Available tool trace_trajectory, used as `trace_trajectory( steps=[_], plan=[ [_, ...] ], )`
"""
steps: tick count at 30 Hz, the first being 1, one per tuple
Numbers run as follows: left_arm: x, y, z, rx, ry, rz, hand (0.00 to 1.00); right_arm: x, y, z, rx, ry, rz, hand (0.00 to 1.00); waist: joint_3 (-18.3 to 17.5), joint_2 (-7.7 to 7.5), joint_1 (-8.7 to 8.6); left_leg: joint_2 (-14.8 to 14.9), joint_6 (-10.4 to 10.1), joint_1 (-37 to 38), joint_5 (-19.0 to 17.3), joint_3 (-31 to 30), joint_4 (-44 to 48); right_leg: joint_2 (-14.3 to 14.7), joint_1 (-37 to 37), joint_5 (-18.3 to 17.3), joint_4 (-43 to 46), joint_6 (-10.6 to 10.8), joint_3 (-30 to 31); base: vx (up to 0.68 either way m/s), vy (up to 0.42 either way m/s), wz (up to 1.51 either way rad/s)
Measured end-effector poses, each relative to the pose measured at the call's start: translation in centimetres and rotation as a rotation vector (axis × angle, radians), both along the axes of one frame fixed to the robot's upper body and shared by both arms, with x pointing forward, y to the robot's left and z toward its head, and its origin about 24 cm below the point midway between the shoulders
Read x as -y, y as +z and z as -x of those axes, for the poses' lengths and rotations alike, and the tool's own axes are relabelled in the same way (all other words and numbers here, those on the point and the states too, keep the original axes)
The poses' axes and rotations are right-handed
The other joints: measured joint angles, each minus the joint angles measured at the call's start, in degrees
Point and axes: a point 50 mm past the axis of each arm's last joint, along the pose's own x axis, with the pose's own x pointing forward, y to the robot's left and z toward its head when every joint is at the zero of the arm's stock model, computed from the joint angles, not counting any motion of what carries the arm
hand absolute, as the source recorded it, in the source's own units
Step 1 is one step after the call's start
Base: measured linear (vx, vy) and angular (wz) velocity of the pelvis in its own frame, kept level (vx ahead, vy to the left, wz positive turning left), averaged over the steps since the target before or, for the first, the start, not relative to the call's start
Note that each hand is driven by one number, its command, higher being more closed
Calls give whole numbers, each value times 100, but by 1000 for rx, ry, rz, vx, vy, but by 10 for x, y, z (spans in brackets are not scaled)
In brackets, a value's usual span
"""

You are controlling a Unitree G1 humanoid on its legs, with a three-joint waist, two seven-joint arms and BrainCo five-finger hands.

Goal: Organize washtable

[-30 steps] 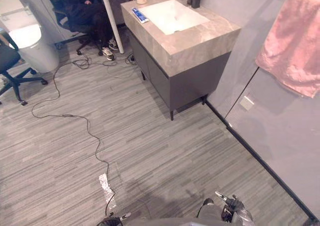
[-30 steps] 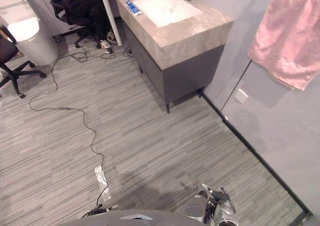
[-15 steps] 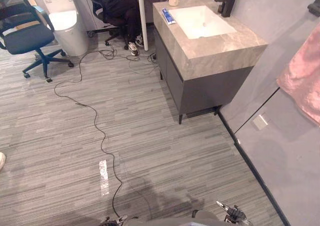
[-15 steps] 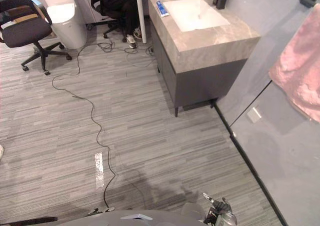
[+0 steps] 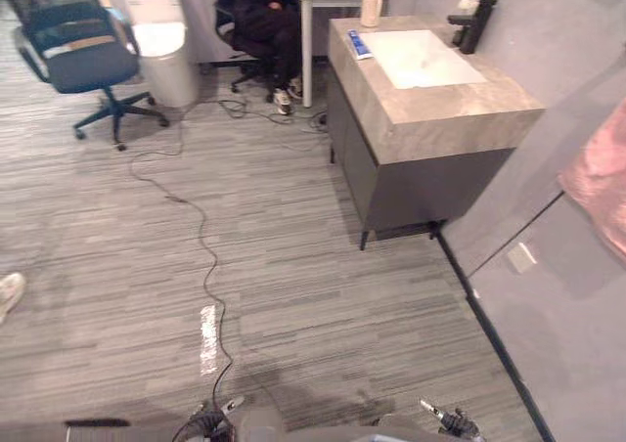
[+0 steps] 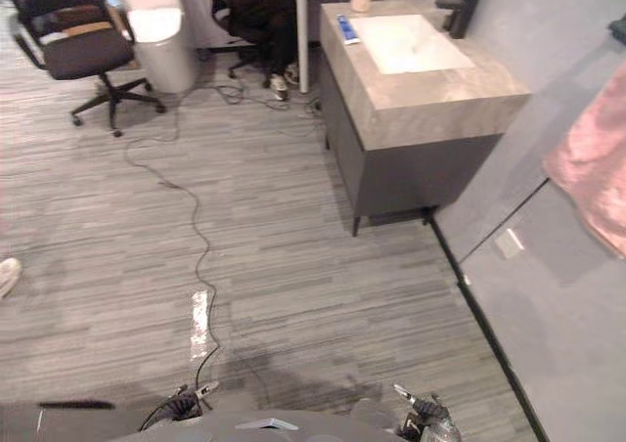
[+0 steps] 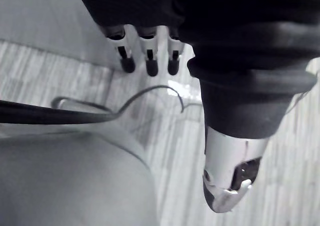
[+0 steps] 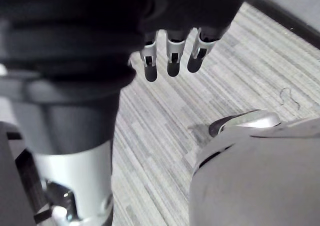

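Moved: camera only; tabletop (image 5: 460,110) now at 1 o'clock.
Left hand (image 7: 149,50): fingers straight, empty.
Right hand (image 8: 172,56): likewise.

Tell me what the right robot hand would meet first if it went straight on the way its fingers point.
Probably the grey striped floor: in its wrist view the right robot hand hangs open, fingers aimed down at the carpet with nothing between. Depth is unclear.

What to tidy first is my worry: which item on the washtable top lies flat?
The blue tube, lying flat beside the basin. The beige container at the far corner stands upright, as does the black faucet.
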Motion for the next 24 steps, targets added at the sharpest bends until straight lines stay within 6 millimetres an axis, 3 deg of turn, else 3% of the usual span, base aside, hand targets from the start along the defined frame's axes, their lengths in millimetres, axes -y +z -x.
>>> trace_trajectory(
  steps=[1,2,3,4,7,8,9,10,11,12,14,15,16,17,18,19,21,23,24],
  plan=[
    [2,-1,3,-3,16,11,0,3,0,1,-5,2,7,0,28,45,43,96,-40,-283,302,50,540,-25,125,-56,24,-6,-21,-18,46,15],
    [2,-1,9,-13,25,11,0,1,0,0,-5,12,7,0,14,-1,72,109,16,-427,327,152,765,-113,151,-70,8,-14,-18,4,52,13],
    [3,-2,13,-17,45,21,0,1,1,-4,1,29,12,0,14,-11,115,126,71,-608,114,400,646,-189,140,-73,-69,-10,-6,21,47,10],
    [5,-3,13,-16,48,26,0,2,2,-6,7,33,16,0,22,7,128,122,90,-683,44,482,422,-190,132,-72,-131,-9,29,55,107,12],
    [9,-5,23,-51,57,37,0,3,6,-23,40,57,24,0,49,83,249,102,59,-612,7,631,-1375,-195,107,-115,-515,70,292,173,255,-27],
    [13,-8,31,-90,48,46,0,6,8,-30,55,68,34,0,50,179,368,148,77,-660,5,918,-1326,-157,205,-102,-606,298,549,276,318,-40],
    [10,-8,30,-92,35,35,0,3,8,-32,57,69,28,0,69,153,357,103,120,-741,-136,981,-1151,-184,145,-138,-364,342,613,406,352,-16],
    [3,-6,28,-92,8,12,0,0,6,-29,44,65,14,0,35,-93,368,-95,212,-830,-467,1068,-744,-366,212,-363,-72,388,647,297,245,11],
    [1,-6,26,-89,-2,6,0,1,5,-27,29,59,9,0,30,-172,383,-202,297,-851,-654,1110,-532,-512,266,-504,-45,654,636,362,297,17],
    [2,-6,26,-101,-21,9,0,2,4,-25,16,37,0,0,34,-102,365,-354,437,-830,-964,1139,-281,-689,237,-506,390,775,687,318,338,8],
    [1,-7,28,-120,-51,9,0,-3,2,-23,11,31,-18,0,22,-143,320,-771,613,-429,-1121,1289,-516,-1024,-399,-90,2021,609,1022,379,331,21],
    [1,-7,29,-128,-81,3,0,-5,2,-24,29,10,-39,0,61,-213,220,-1086,667,5,-1142,1266,-873,-1159,-863,792,3119,329,1243,462,237,47],
    [1,-7,28,-134,-125,0,0,-2,2,-24,38,-3,-33,0,75,-136,67,-1290,755,509,-1130,1089,-1260,-1046,-1132,1279,4037,456,1465,460,192,59],
    [1,-7,28,-140,-144,-1,0,-1,3,-23,42,-3,-28,0,101,-115,4,-1337,813,751,-1126,962,-1427,-905,-1227,1204,4483,416,1425,498,114,71],
    [2,-7,28,-143,-172,-2,0,0,2,-20,39,-3,-20,0,121,-111,-57,-1393,896,1259,-1085,761,-1835,-665,-1468,891,5049,175,1153,500,82,65],
    [2,-7,24,-136,-192,-4,0,1,2,-18,35,-10,-19,0,121,-106,-82,-1413,927,1679,-1065,610,-2260,-430,-1819,615,5115,-41,782,493,75,56],
    [1,-5,14,-111,-199,-11,0,-1,3,-15,53,-15,-12,0,107,-79,-129,-1408,911,2106,-1065,471,-2744,-193,-2446,489,4479,-117,370,514,18,55],
    [3,-2,-4,-59,-197,-12,0,1,1,0,27,-51,-9,0,192,-86,-161,-1404,910,2571,-1166,245,-3101,-111,-2733,523,3074,-116,-53,599,-70,71],
    [8,-1,-13,-20,-175,1,0,0,-2,14,-12,-85,-24,0,164,-5,-177,-1322,848,2930,-1210,153,-3399,-13,-2671,658,1778,-88,-480,364,-108,56]
  ],
)
